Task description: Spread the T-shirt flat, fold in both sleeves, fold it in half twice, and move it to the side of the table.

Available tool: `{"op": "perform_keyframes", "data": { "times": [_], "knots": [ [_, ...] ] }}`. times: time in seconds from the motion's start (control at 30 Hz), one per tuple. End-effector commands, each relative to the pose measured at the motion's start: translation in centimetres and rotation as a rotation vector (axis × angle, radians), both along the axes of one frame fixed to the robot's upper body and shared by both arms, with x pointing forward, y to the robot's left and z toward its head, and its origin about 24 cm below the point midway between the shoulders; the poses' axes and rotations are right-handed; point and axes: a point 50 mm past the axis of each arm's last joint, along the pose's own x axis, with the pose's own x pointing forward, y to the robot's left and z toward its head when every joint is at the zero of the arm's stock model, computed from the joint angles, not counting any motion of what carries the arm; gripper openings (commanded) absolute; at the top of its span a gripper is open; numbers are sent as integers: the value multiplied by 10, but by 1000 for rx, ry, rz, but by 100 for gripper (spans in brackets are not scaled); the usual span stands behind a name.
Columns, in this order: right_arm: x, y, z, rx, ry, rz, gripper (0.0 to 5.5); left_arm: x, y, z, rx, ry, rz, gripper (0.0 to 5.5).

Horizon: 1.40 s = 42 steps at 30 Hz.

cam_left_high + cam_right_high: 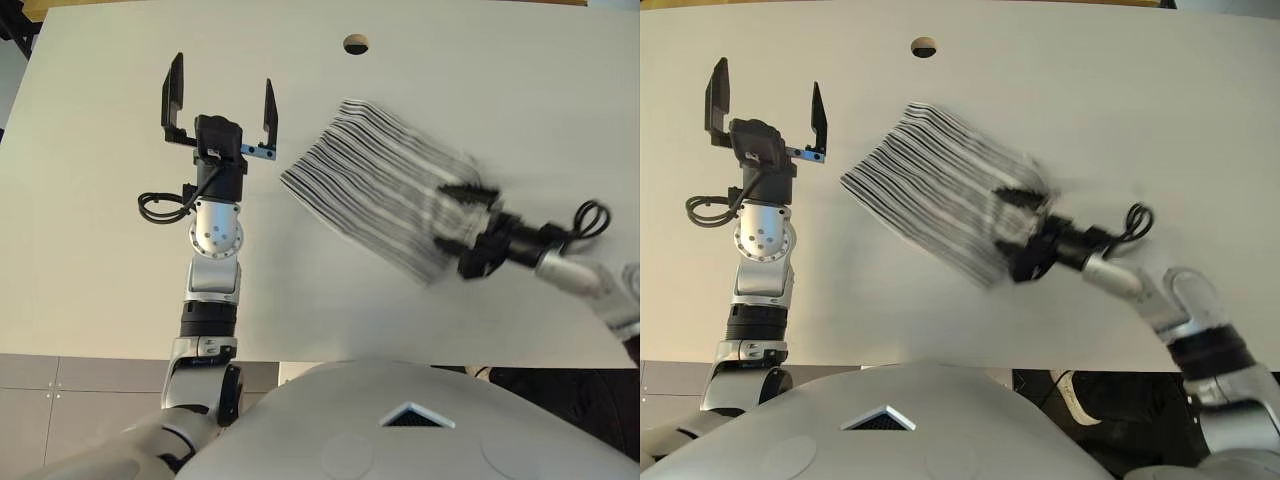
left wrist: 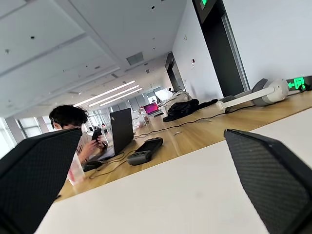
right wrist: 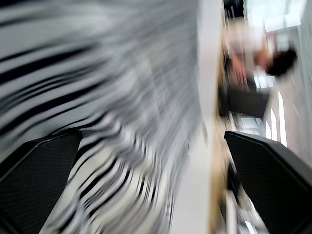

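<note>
T-shirt (image 1: 375,190), folded and striped, lies on the table (image 1: 90,260) at the frame's centre. My right pincer (image 1: 447,216) sits at its lower right edge, fingers spread wide over the cloth. My left pincer (image 1: 222,85), upper left, gapes empty.

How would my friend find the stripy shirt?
Look at the big white table. Right of its middle lies the T-shirt, folded into a tilted square, with the right gripper at its right edge. Nothing else there has black and white stripes.
</note>
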Motion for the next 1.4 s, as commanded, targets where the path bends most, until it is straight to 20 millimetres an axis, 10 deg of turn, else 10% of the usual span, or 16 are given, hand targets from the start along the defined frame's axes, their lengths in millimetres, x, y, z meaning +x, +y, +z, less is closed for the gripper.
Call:
{"op": "perform_keyframes", "data": {
  "times": [0.03,0.23,0.43,0.57,0.77,1.0,1.4],
  "knots": [
    [-26,47,-23,-23,116,171,550,-2,7,3,19,-3,35,549],
    [-2,123,-24,208,50,130,550,2,16,5,24,-18,67,549],
    [3,77,45,520,92,27,550,2,16,8,59,-31,46,549],
    [53,53,61,498,-16,-119,550,1,14,16,58,-59,22,549],
    [112,55,16,345,-40,-308,550,0,4,21,66,-74,-32,549],
    [113,37,-43,192,26,-405,550,5,5,17,62,-58,-26,549],
    [128,2,-4,324,-136,-501,550,6,21,11,107,-26,0,549]
  ]
}}
